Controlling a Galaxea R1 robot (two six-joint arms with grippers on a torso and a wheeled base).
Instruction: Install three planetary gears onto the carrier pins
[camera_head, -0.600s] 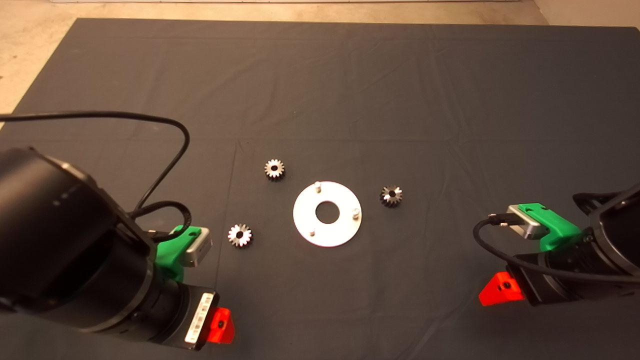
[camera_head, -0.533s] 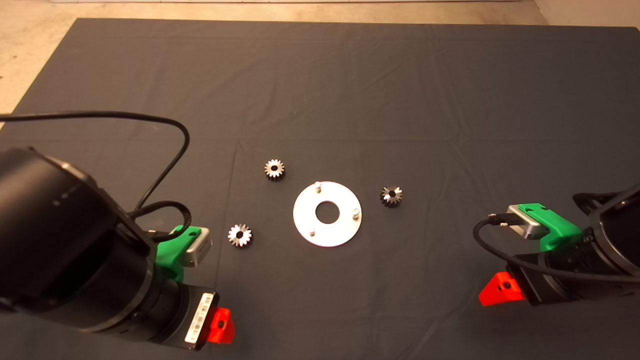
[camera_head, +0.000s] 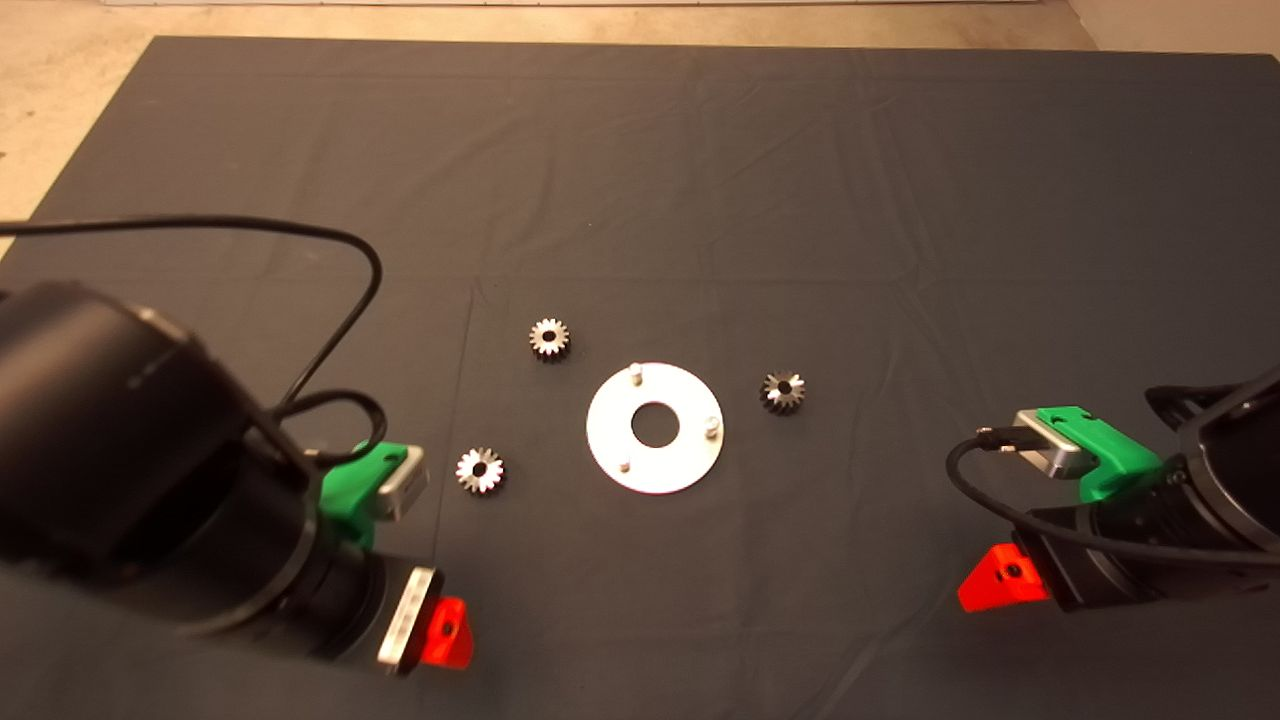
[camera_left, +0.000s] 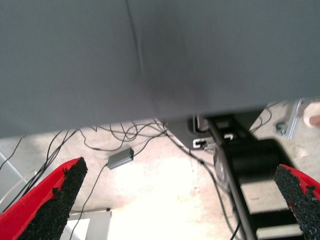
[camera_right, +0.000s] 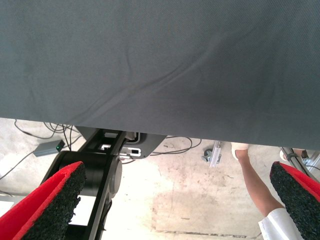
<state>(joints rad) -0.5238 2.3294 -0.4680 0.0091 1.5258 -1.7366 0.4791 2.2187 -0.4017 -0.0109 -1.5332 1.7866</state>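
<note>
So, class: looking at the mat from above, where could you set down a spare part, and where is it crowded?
The far half of the mat, beyond the gears, is bare. So is the near strip between the left end effector and right end effector. It is crowded mid-mat: three gears ring the disc.

The mat (camera_head: 700, 180) was matt dark cloth, faintly creased. On it the disc (camera_head: 654, 468) looked like smooth, pale satin metal, and around the disc the three planetary gears (camera_head: 549, 338) (camera_head: 480, 470) (camera_head: 783, 390) were bright, toothed metal. The fingers (camera_right: 47, 207) were glossy red plastic with rough, grainy black pads.
</note>
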